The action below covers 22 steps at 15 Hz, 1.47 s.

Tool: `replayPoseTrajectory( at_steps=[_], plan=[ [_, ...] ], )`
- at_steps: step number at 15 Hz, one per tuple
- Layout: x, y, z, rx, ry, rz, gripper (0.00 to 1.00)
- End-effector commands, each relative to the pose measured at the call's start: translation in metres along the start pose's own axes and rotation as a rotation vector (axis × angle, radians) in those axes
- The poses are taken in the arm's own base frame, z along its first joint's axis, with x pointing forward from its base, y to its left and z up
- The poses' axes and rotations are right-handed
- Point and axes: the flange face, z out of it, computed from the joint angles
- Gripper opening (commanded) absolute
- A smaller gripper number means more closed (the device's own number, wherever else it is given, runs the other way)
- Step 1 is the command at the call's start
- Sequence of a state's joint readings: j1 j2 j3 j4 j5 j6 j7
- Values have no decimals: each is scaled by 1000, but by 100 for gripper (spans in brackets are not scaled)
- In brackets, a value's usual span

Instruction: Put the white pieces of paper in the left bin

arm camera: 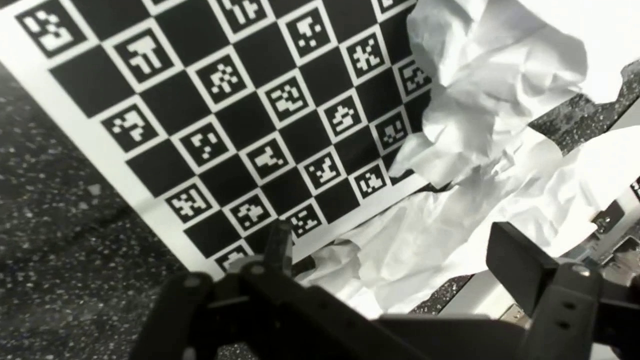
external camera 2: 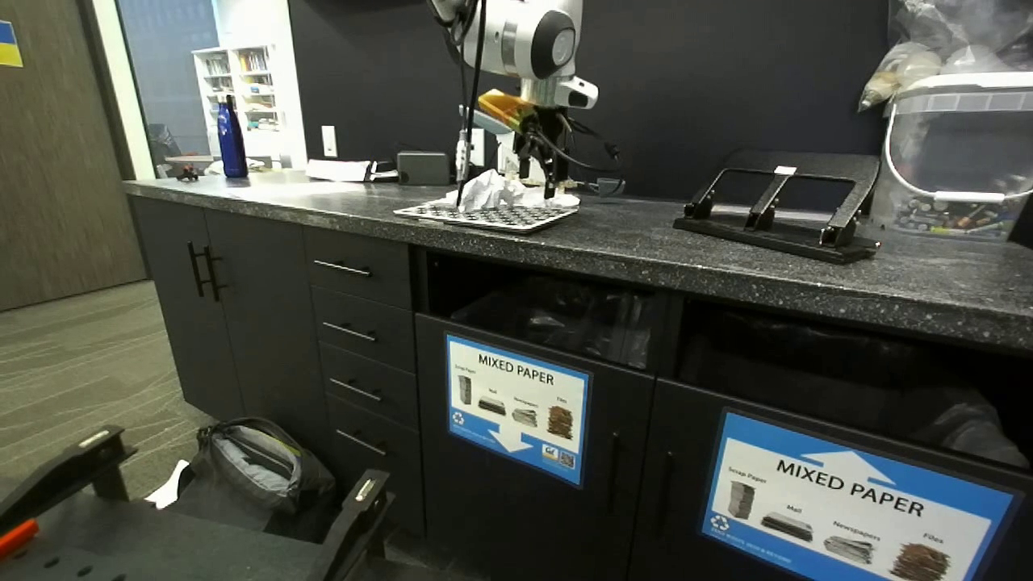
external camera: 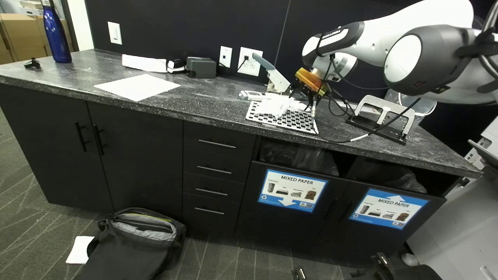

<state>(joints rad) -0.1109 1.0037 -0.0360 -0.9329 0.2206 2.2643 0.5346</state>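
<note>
Crumpled white pieces of paper (arm camera: 490,90) lie bunched over one edge of a black-and-white patterned board. In both exterior views this paper (external camera: 277,104) (external camera 2: 484,192) shows as a small heap on the counter. My gripper (arm camera: 390,235) is pointed down over the heap, its jaws wide apart. A creased scrap (arm camera: 415,245) shows between the fingers in the wrist view; whether they touch it I cannot tell. The left bin (external camera: 280,221) sits under the counter below the board, with a blue-and-white label on its dark front and an open slot on top lined with a clear bag.
The patterned board (external camera: 288,120) lies near the counter's front edge. Close behind the gripper stands a large stapler-like tool (external camera: 277,77). A black metal stand (external camera 2: 775,210) and a clear bucket (external camera 2: 960,169) are to the right. A second labelled bin (external camera 2: 855,500) adjoins the left one.
</note>
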Motion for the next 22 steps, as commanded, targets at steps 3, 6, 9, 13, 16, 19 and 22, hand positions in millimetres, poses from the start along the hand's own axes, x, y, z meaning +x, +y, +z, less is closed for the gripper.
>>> replayPoseTrajectory(
  at_steps=[3,6,9,13,16,19,22],
  plan=[
    [14,-9,29,52,95,32,100],
    [15,-7,44,65,135,23,100],
    [15,-3,53,60,167,-5,74],
    [13,-5,58,48,215,-39,43],
    [12,-9,57,39,250,-69,20],
    [11,-14,54,32,276,-94,11],
    [12,-18,46,27,294,-115,12]
  ],
)
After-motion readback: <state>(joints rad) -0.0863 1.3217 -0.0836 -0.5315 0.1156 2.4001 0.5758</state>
